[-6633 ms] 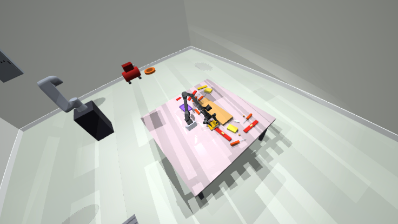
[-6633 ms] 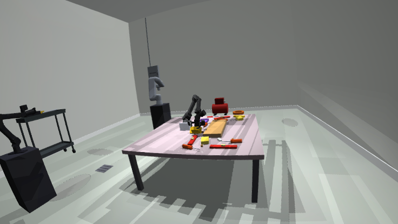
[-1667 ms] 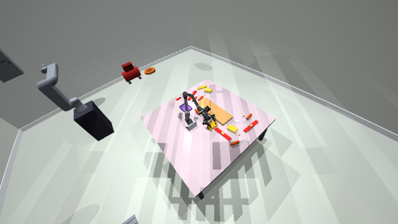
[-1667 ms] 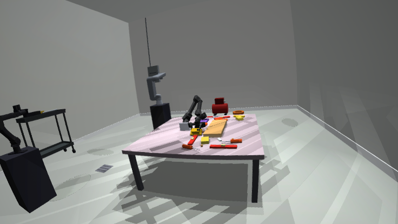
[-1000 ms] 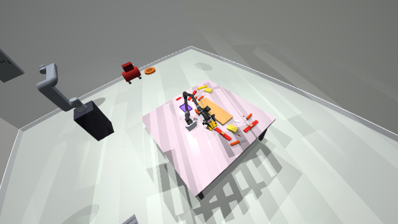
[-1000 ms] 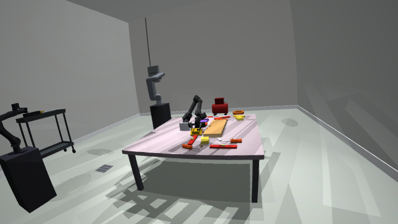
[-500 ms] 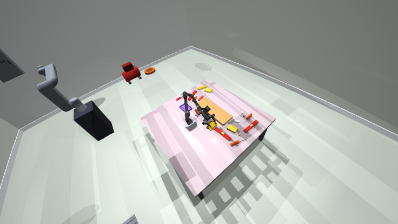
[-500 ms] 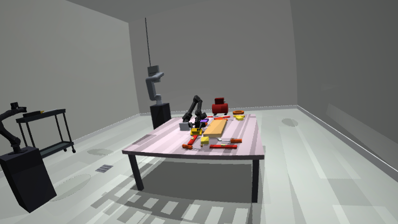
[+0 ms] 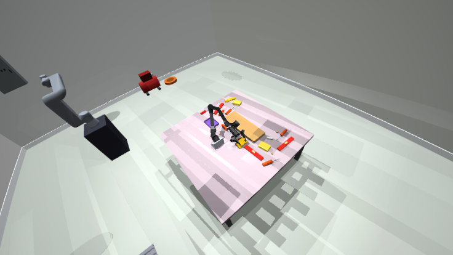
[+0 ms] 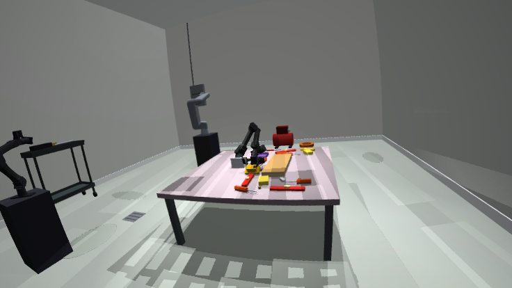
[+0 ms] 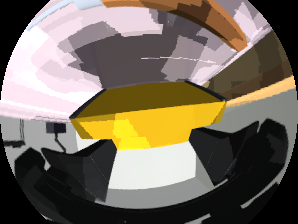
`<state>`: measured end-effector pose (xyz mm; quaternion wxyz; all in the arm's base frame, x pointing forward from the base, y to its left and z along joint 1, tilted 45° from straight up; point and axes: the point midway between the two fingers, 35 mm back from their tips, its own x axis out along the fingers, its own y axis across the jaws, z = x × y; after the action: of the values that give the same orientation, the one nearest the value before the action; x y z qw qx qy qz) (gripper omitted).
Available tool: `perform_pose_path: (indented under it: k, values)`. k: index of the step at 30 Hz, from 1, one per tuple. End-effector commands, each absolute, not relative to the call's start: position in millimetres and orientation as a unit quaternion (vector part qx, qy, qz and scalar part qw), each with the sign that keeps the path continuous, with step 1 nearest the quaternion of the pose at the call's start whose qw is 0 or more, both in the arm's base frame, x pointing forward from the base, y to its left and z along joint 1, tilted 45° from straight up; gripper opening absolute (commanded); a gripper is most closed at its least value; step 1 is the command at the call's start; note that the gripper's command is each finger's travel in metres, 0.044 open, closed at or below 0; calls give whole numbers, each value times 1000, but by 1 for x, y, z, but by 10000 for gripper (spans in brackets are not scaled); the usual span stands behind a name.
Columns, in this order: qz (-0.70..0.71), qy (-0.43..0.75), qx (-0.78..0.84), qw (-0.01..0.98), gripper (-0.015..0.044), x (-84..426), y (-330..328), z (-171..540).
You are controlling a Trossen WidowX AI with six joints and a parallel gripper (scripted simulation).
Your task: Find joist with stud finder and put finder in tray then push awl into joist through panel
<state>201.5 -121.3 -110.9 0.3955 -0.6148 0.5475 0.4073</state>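
Observation:
The yellow stud finder (image 9: 241,143) (image 10: 252,170) (image 11: 165,117) is at the fingertips of my gripper (image 9: 238,140) (image 10: 252,165) (image 11: 150,132). The fingers stand wide on both sides of its narrower part, and the gripper looks shut on it. It is low, beside the near end of the tan floor panel (image 9: 248,126) (image 10: 280,165); a gap under it cannot be told. The purple tray (image 9: 209,122) (image 10: 263,154) lies beside the arm. An orange-handled tool (image 9: 224,126) lies between tray and panel, partly hidden; whether it is the awl cannot be told. The joist is hidden.
A red level (image 9: 253,152) (image 10: 248,179) lies just in front of the stud finder. A yellow block (image 9: 264,146) (image 10: 263,180), another red level (image 9: 285,143) (image 10: 286,188) and orange-handled tools (image 9: 267,162) (image 10: 303,181) lie near the panel's near end. More tools lie past its far end.

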Motion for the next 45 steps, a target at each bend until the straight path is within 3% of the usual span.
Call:
perform_pose_path:
  k: [1,29,32,45]
  values:
    - [413,541,-614,399,378,202,-117,-112]
    - [407,547,-615,395,378,202,-121,-111]
    - [407,547,-615,395,440,202,-121,-111]
    - [407,547,-615,395,440,202,-121,-110]
